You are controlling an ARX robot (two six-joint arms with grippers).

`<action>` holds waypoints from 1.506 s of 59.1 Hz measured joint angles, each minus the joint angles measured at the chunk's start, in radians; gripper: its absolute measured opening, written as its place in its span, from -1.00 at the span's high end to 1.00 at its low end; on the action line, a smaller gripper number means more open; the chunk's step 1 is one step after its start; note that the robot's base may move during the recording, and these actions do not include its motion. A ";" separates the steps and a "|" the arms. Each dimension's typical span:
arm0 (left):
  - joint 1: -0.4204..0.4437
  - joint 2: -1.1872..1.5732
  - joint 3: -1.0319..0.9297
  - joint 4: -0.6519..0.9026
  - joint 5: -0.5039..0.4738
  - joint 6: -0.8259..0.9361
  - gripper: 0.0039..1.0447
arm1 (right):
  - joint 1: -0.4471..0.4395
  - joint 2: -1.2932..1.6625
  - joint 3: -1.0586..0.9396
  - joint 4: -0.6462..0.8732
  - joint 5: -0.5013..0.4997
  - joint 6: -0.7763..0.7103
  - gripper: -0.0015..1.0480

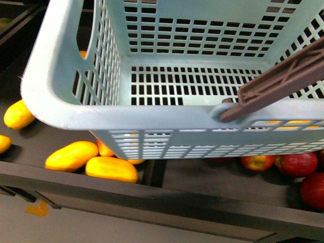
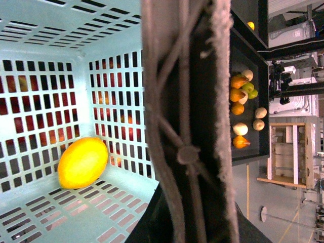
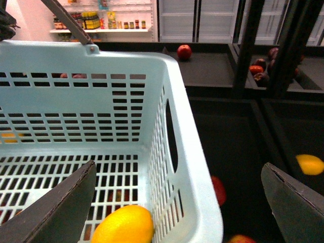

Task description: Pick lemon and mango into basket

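The pale blue-green basket (image 1: 152,121) hangs above the fruit shelf and fills the front view. My left gripper (image 2: 190,217) is shut on its brown handle (image 2: 172,101), which also crosses the front view (image 1: 283,81). A plump yellow-orange lemon (image 2: 83,162) lies on the slotted floor in a corner of the basket (image 2: 101,40). My right gripper (image 3: 177,207) is open and straddles the basket's side wall (image 3: 187,152), one finger inside near the lemon (image 3: 124,225) and one outside. Two long mangoes (image 1: 72,155) (image 1: 111,168) lie on the dark shelf under the basket's left end.
More yellow fruit (image 1: 18,114) lies further left on the shelf. Red apples (image 1: 298,163) sit in the compartment to the right, behind a dark raised front edge (image 1: 152,197). A lone yellow fruit (image 3: 310,164) and an apple (image 3: 185,51) rest on dark shelves beyond the basket.
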 joint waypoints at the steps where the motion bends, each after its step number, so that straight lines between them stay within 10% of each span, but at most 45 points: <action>1: 0.002 0.000 0.000 0.000 -0.004 0.002 0.92 | 0.000 0.000 0.000 0.000 -0.001 0.000 -0.83; 89: 0.009 0.001 0.003 -0.001 -0.007 0.007 0.92 | 0.000 -0.001 -0.006 0.000 -0.007 0.000 -0.83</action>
